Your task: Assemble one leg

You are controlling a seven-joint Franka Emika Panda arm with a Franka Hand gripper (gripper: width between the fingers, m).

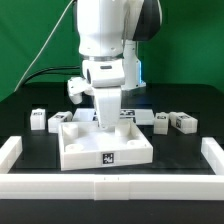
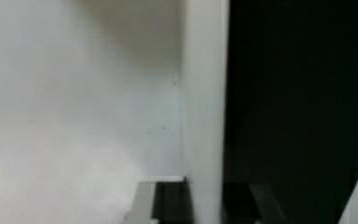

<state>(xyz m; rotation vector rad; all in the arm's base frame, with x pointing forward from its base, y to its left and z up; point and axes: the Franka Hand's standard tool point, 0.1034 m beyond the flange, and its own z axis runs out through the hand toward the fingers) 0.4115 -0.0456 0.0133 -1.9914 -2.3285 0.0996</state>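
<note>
1. The gripper (image 1: 106,122) points straight down from the white arm (image 1: 105,40). It reaches into the large white tray-like part (image 1: 80,148) in the middle of the table (image 1: 30,172). Its fingertips are sunk behind the tray's walls, nearly closed, most likely on its back wall.
2. The wrist view fits this. A blurred white surface (image 2: 69,100) fills most of that picture at very close range, ending in a straight edge against the black beyond (image 2: 300,100). The white surface most likely belongs to the tray.
3. For directions, take a clock face laid on the table in the exterior view, centred on the gripper, with 12 at the back and 6 at the front. The tray-like part has its back wall between the gripper's fingers and spreads mostly toward 6. A black-and-white tag (image 1: 107,157) sits on the tray's front wall.
4. No leg is at the gripper. At 9 o'clock a leg (image 1: 58,118) lies on the table just beside the tray's corner. A second leg (image 1: 38,119) lies just beyond it, farther out.
5. At 3 o'clock a third leg (image 1: 161,122) lies near the tray's other corner, with a fourth leg (image 1: 182,122) just outside it. All four show dark tag faces.
6. Farthest out, a low white rail (image 1: 110,187) runs across at 6 o'clock. Side rails stand at about 8 (image 1: 10,152) and 4 (image 1: 213,155).
</note>
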